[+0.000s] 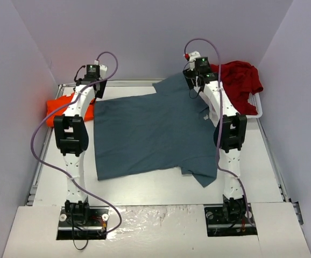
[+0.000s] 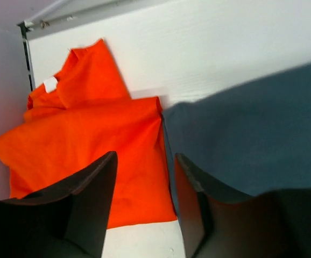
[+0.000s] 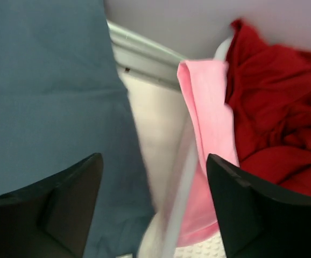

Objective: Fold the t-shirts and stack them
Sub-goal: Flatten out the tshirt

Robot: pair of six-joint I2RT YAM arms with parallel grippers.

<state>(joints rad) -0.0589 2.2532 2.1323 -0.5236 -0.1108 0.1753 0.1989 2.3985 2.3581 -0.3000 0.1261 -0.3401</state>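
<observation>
A slate blue-grey t-shirt (image 1: 150, 131) lies spread flat across the middle of the table. An orange t-shirt (image 1: 58, 110) is bunched at the far left, touching the blue one's corner. A dark red t-shirt (image 1: 241, 80) is heaped in the white basket (image 1: 256, 107) at the back right, with a pale pink t-shirt (image 3: 209, 123) hanging over the rim. My left gripper (image 2: 145, 161) hovers open over the meeting edges of the orange t-shirt (image 2: 91, 140) and the blue t-shirt (image 2: 252, 145). My right gripper (image 3: 154, 161) is open above the blue shirt's far right corner (image 3: 48, 97), holding nothing.
A raised metal rail (image 3: 145, 59) edges the back of the table. Purple-grey walls close in on both sides. The basket rim (image 3: 179, 199) runs just under my right gripper. Both arms (image 1: 72, 134) reach over the shirt's left and right edges.
</observation>
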